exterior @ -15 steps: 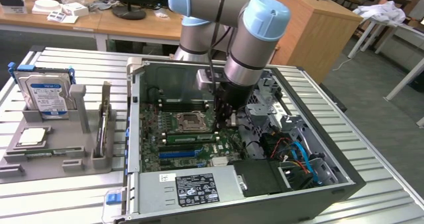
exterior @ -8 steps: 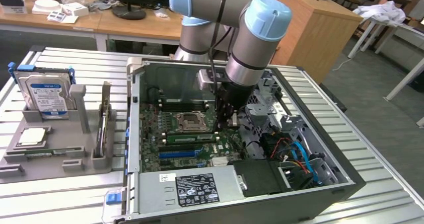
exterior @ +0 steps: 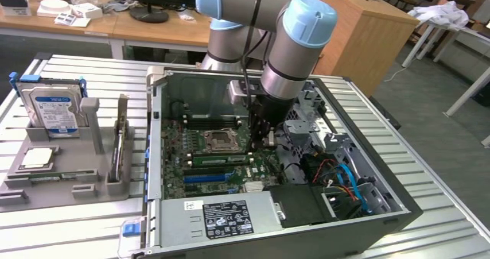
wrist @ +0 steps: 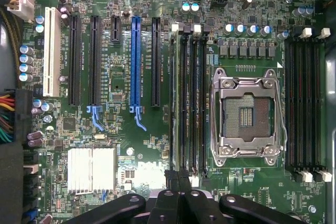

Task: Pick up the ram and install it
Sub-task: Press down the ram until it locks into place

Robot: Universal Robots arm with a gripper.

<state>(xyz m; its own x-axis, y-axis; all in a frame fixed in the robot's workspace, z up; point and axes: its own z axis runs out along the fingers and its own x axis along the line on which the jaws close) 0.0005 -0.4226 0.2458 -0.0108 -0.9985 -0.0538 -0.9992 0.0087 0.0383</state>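
Inside, the open grey metal computer case (exterior: 155, 155) holds the green motherboard (wrist: 121, 145). The ram (exterior: 218, 158), a thin green circuit-board stick, stands on edge among the long black memory slots (wrist: 197, 103) beside the silver processor socket (wrist: 247, 114). Its long axis follows the slots, running left to right across the exterior view. It is probably light, stiff and fragile, best taken by its top edge or short ends, clear of the chips. The black gripper (wrist: 178, 182) hovers over the slots' end, fingers together with nothing between them.

Green motherboard (wrist: 118, 124), blue slot (wrist: 136, 61), white slot (wrist: 51, 51), black gripper (wrist: 177, 175).
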